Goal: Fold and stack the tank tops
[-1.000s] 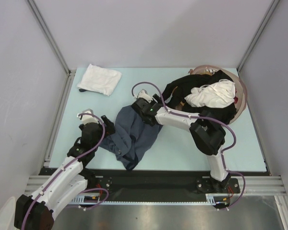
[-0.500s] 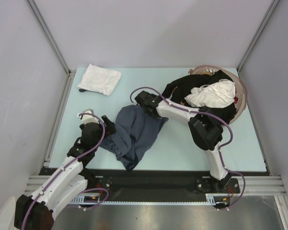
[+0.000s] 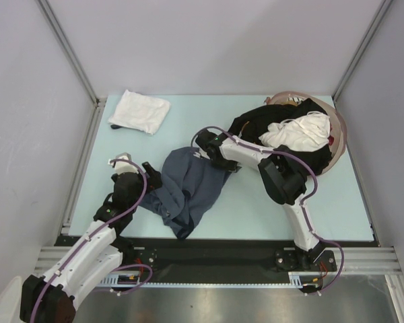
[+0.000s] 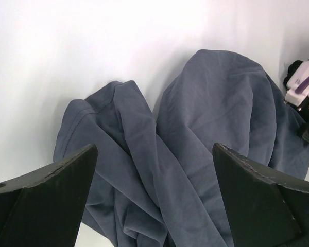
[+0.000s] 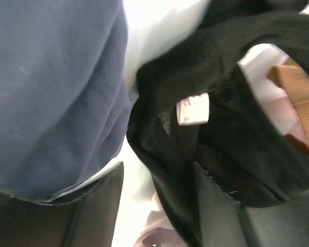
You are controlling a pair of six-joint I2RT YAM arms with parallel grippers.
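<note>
The slate grey-blue tank top (image 3: 188, 188) lies crumpled in the middle of the table; it also fills the left wrist view (image 4: 195, 134). My left gripper (image 3: 148, 176) sits at its left edge, open wide, with the cloth below its spread fingers (image 4: 154, 149). My right gripper (image 3: 203, 144) hovers at the top's far right edge, by the black clothes. Its jaws (image 5: 157, 170) stand apart, with grey-blue cloth (image 5: 51, 92) on the left and a black garment's hem (image 5: 170, 139) hanging between them. A folded white tank top (image 3: 140, 111) lies at the back left.
A jumble of black and white clothes (image 3: 289, 131) spills from a pinkish basket (image 3: 341, 138) at the back right. A black garment there carries a white label (image 5: 192, 109). Grey walls with metal rails (image 3: 81, 168) close in the table.
My right gripper has drawn back off the grey-blue top toward the black clothes, its jaws narrowing. The top's upper right edge now lies spread further right. The left arm has stayed still.
</note>
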